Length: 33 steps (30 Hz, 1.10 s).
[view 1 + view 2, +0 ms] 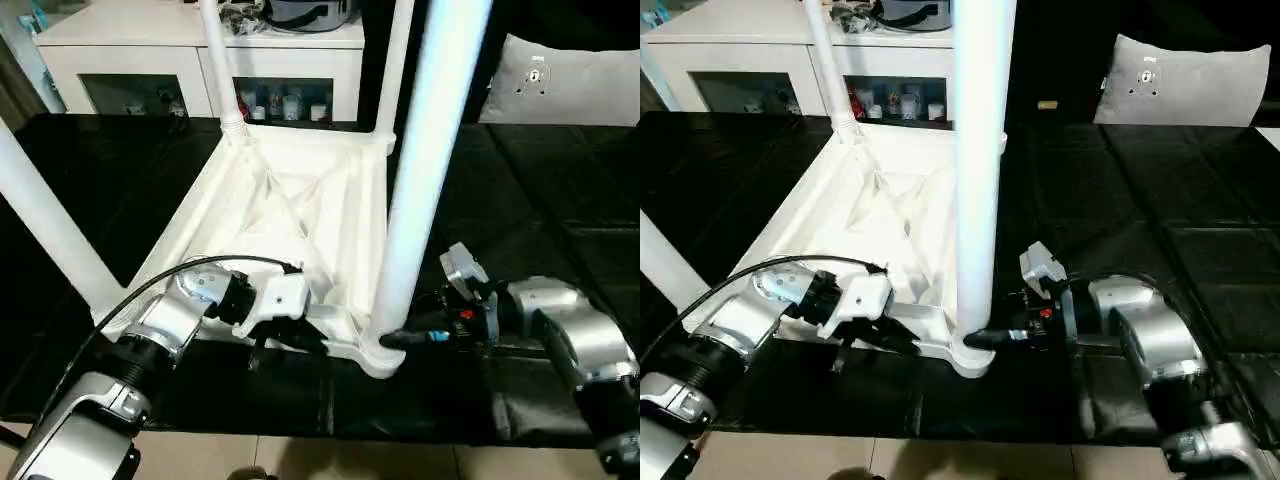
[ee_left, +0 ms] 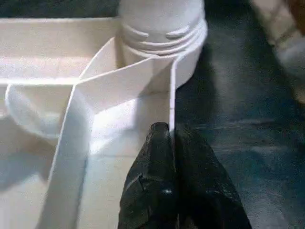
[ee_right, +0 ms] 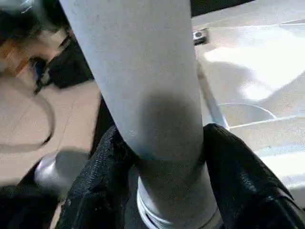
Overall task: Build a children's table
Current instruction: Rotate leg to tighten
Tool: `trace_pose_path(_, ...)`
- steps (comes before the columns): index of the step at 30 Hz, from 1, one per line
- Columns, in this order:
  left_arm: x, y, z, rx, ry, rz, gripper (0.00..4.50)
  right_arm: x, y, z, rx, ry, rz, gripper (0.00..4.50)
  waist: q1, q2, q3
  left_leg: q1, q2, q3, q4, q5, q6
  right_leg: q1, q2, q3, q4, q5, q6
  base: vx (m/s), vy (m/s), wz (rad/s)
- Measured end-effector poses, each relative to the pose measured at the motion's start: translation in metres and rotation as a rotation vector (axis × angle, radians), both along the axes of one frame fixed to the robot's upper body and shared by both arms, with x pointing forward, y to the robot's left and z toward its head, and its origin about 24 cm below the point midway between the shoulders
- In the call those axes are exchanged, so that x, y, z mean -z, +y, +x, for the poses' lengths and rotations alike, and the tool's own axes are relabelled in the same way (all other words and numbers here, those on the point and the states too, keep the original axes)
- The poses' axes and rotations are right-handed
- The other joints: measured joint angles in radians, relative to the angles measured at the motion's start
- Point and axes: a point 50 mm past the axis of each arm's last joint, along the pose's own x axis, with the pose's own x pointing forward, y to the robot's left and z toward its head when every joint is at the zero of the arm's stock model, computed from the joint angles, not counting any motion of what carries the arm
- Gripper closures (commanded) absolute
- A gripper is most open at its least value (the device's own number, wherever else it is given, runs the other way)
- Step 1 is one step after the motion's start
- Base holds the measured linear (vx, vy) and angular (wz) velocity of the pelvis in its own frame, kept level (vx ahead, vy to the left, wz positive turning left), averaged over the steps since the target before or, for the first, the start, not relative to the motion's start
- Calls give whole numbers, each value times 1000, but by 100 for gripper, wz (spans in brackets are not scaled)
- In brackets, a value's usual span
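Gripping the near leg (image 1: 420,190) low down, the right gripper (image 1: 398,340) hugs it. The left gripper (image 1: 300,338) pinches the upside-down table top's (image 1: 290,200) edge on the black table (image 1: 560,200). Four legs stand up. How tight they sit is hard to tell; their tops are cut off.

We find no legible text, brand, number or sign. The grey cushion (image 1: 1185,82) at far right carries a small emblem, too small to read; items in the far white cabinet (image 1: 200,60) show nothing readable.
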Motion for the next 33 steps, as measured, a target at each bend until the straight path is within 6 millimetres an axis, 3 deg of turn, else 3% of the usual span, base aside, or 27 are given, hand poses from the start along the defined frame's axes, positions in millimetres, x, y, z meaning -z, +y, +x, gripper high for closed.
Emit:
trace_pose_path(2,2,-1,3,-79,11,-7,450,2,2,4,92,-9,-5,252,-11,-1,0,4,0,0,0,0,0,3,0,0,0,0,0,0,0,0)
trace_pose_path(4,4,-4,7,-168,13,-15,450,4,6,9,211,-17,-16,252,-32,0,0,7,-1,0,1,0,0,5,0,0,-2,0,0,0,0,0)
trace_pose_path(5,5,-9,9,-231,9,-16,450,6,8,14,303,-21,-20,253,-52,0,0,6,-1,0,1,0,0,6,0,-2,-3,0,1,0,0,0)
trace_pose_path(9,8,-30,18,-432,16,-57,450,6,19,31,603,-44,-47,254,-104,1,0,6,-1,-5,2,0,0,7,0,-11,-13,0,1,0,0,0)
trace_pose_path(12,9,-45,23,-544,19,-83,450,4,25,42,756,-37,-66,254,-124,2,-1,0,2,-12,1,0,0,10,-1,-28,-28,0,1,0,0,0)
trace_pose_path(14,8,-55,28,-626,22,-91,450,3,32,51,863,-27,-69,254,-132,7,1,-1,2,-14,0,0,0,12,-1,-30,-35,0,1,0,0,0)
trace_pose_path(15,7,-59,29,-652,18,-96,450,2,33,54,895,-32,-77,254,-134,9,1,-3,1,-14,0,0,0,12,-2,-30,-36,0,1,0,0,0)
trace_pose_path(18,6,-66,31,-682,1,-97,450,1,35,56,944,-46,-77,186,-132,10,1,-4,0,-14,-1,-1,1,12,-2,-28,-36,0,0,0,0,0)
trace_pose_path(21,4,-67,31,-674,-10,-99,450,-1,35,55,939,-54,-58,168,-127,10,1,-9,0,-14,-4,-1,2,10,-2,-27,-35,7,-4,0,0,0)
trace_pose_path(27,1,-61,28,-561,-59,-105,450,-3,19,46,816,-90,-38,110,-98,13,1,-11,2,-12,-11,2,7,-1,0,-26,-22,10,-8,6,-9,0)
trace_pose_path(33,3,-37,22,-414,-72,-91,450,0,-10,28,563,-77,-81,64,-61,16,2,-11,3,-9,-10,2,7,-2,0,-27,-18,6,-8,0,0,0)
